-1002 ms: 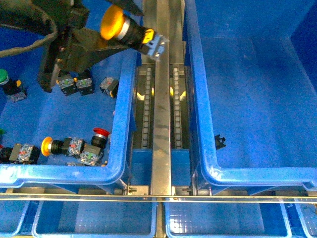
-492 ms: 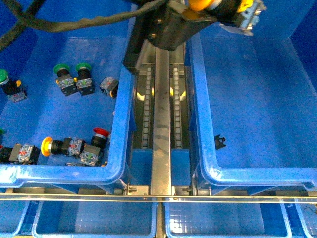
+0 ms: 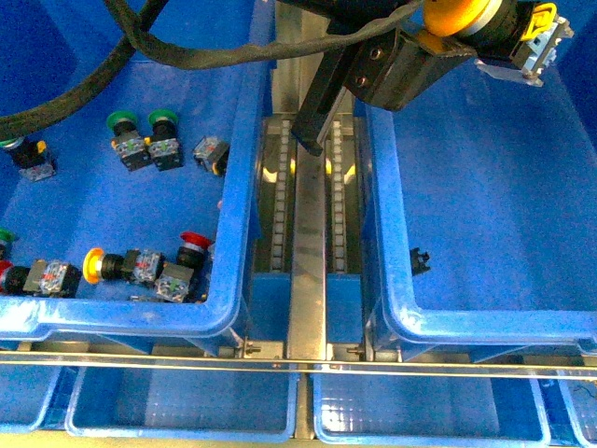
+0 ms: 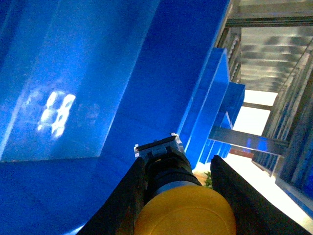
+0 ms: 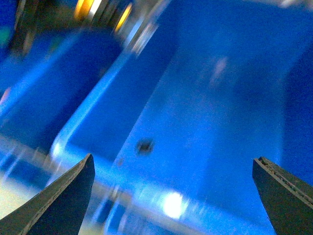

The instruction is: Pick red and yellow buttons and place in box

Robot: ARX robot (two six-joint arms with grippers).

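Front view: yellow button (image 3: 459, 14) is in the air over the box's (image 3: 390, 280) far end, near its left wall. Left gripper (image 4: 177, 166) is pinching it, fingers (image 4: 131, 196) either side of the black neck. Red button (image 3: 193, 245) lies in the bin (image 3: 238, 187) left of the box, beside a second yellow button (image 3: 93, 263). Right gripper (image 5: 173, 181) is spread wide and empty, facing into the box; that view is blurred.

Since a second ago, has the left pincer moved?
Yes. The left pincer with the yellow button went rightward.
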